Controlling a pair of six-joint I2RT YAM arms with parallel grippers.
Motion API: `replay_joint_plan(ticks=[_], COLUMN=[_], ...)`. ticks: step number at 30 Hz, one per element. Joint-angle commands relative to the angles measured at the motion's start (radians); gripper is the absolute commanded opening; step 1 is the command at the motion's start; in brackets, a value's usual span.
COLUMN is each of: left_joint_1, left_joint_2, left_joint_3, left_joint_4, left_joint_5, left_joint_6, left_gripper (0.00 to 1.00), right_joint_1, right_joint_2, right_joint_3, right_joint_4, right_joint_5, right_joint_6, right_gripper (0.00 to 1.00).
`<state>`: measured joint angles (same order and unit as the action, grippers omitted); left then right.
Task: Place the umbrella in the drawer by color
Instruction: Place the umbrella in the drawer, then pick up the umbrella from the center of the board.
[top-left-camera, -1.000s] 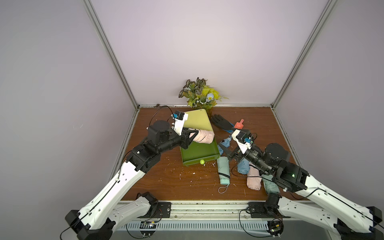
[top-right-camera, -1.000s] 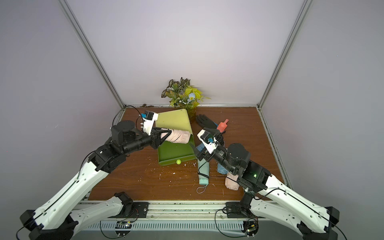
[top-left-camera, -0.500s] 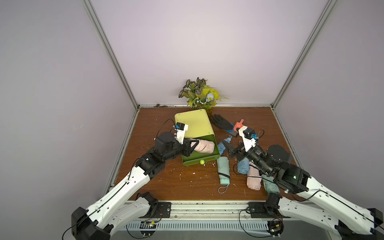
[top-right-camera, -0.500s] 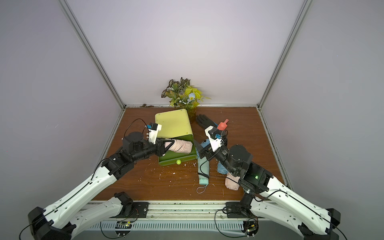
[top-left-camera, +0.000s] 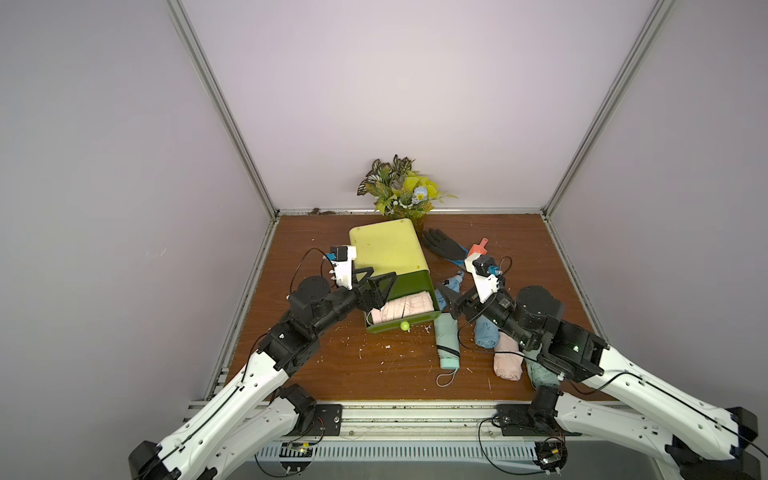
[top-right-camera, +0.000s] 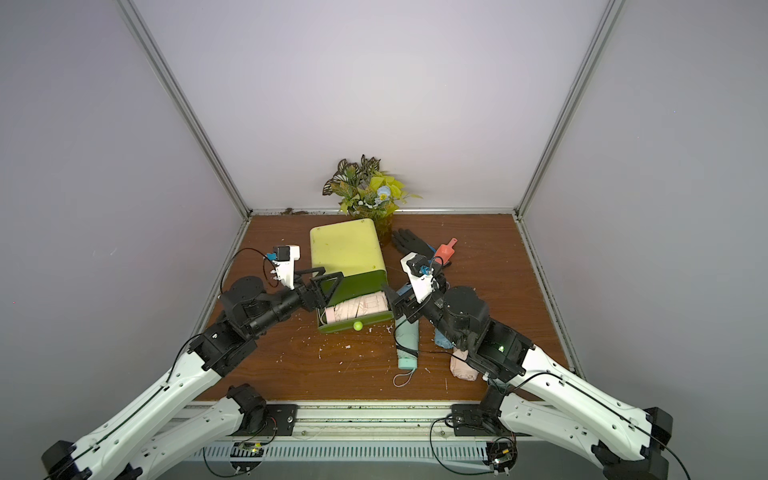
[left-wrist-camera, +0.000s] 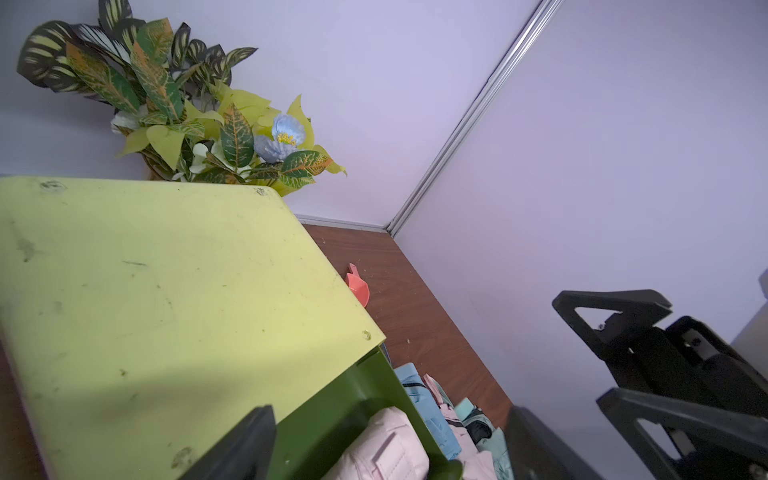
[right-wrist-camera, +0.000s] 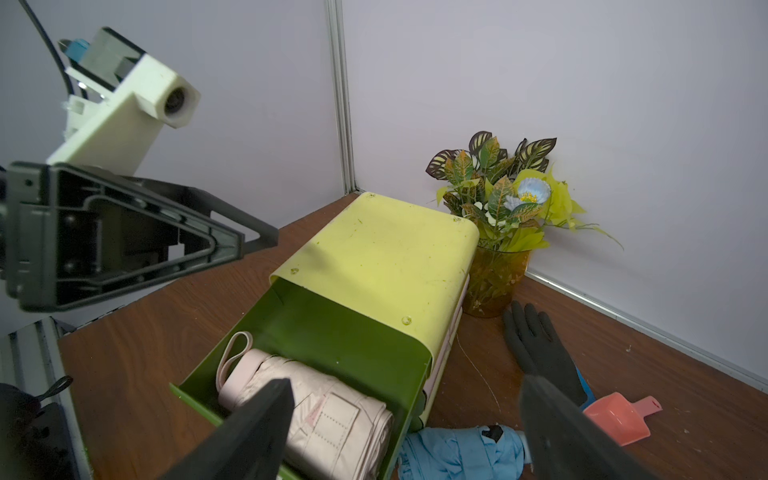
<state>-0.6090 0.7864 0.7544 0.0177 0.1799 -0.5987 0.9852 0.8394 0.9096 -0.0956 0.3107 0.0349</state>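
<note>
Plainly, the pink umbrella (top-left-camera: 401, 309) is being carried by the pulled-out green drawer (top-left-camera: 399, 328) of the yellow-green cabinet (top-left-camera: 386, 249), lying on its side across the drawer. The left gripper (top-left-camera: 388, 282) is being held above the drawer's left end with its jaws spread wide and clamped on nothing. The umbrella is lying below the fingertips, apart from them. The right gripper (top-left-camera: 446, 299) is being held just beside the drawer's right wall, its jaws likewise spread and empty, over the blue umbrella (top-left-camera: 484, 332).

In the left wrist view, the pink umbrella (left-wrist-camera: 382, 449) is being shown between the two black fingers (left-wrist-camera: 245, 444), with a gap on either side. That gap is not being given by the top views. In the right wrist view, the umbrella's strap loop and stitched tab are being shown, and the left gripper (right-wrist-camera: 249, 241) is being seen from the side, clear of the drawer.

In both top views, the umbrella's left end is being shown just below the left gripper's fingers. A second pink umbrella (top-left-camera: 507, 361) and a teal umbrella (top-left-camera: 446, 343) are lying on the table (top-left-camera: 332, 374), the former being partly hidden by the right arm. In the left wrist view, the drawer is being cut off by the frame's edge.
</note>
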Motion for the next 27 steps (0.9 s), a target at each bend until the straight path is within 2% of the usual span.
replay_joint_plan(ticks=[1,6,11,14,21,25,27], left_joint_1=[-0.008,-0.008,-0.008,-0.007,-0.008,-0.008,-0.008], left_joint_2=[-0.018,-0.045,-0.121,-0.178,-0.293,-0.317,-0.323], left_joint_3=[0.076,0.13,0.121,0.088,-0.029,-0.046,-0.056], left_joint_4=[-0.062,-0.161,-0.21,-0.237,-0.264,-0.279,-0.281], left_joint_5=[-0.06,-0.12,-0.16,-0.171,-0.213,-0.197,-0.184], left_joint_6=[0.053,0.116,0.202,0.256,0.313,0.325,0.327], left_gripper=[0.92,0.93,1.0,1.0,1.0,1.0,1.0], right_joint_1=[0.0,0.001,0.0,0.0,-0.005,-0.012,-0.011], right_joint_2=[-0.005,-0.005,-0.005,-0.046,-0.277,-0.29,-0.259], right_joint_3=[0.05,0.06,0.049,0.006,-0.276,-0.379,-0.389], right_joint_4=[-0.027,-0.132,-0.36,-0.484,-0.591,-0.74,-0.767], right_joint_5=[0.023,0.075,0.244,0.313,0.213,0.2,0.188], right_joint_6=[0.042,0.118,0.279,0.399,0.788,1.013,1.063], right_gripper=[0.92,0.92,0.92,0.91,0.86,0.85,0.85])
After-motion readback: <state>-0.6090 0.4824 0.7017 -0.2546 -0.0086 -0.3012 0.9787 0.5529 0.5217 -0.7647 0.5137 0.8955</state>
